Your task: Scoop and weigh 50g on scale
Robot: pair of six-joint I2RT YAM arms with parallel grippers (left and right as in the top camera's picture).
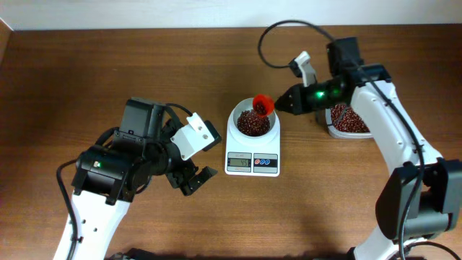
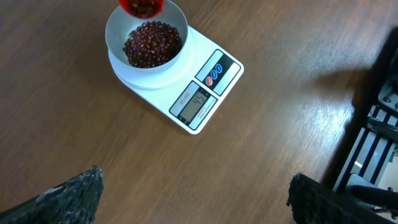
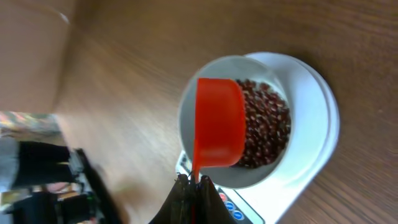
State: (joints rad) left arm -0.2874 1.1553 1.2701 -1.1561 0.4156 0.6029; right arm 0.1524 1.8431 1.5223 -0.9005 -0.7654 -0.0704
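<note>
I find the scale (image 1: 252, 163) mid-table between the arms, its white bowl (image 1: 236, 120) holding a mound of red beans (image 1: 253, 124) that sits below the rim. My right gripper (image 3: 193, 182) is clenched on the handle of a red scoop (image 1: 263, 106), which hangs over the bowl's far rim with beans in it; a clear tub (image 1: 334, 132) behind that arm also holds beans. My left gripper (image 1: 196, 175) is spread wide, grasping nothing, just left of the scale.
</note>
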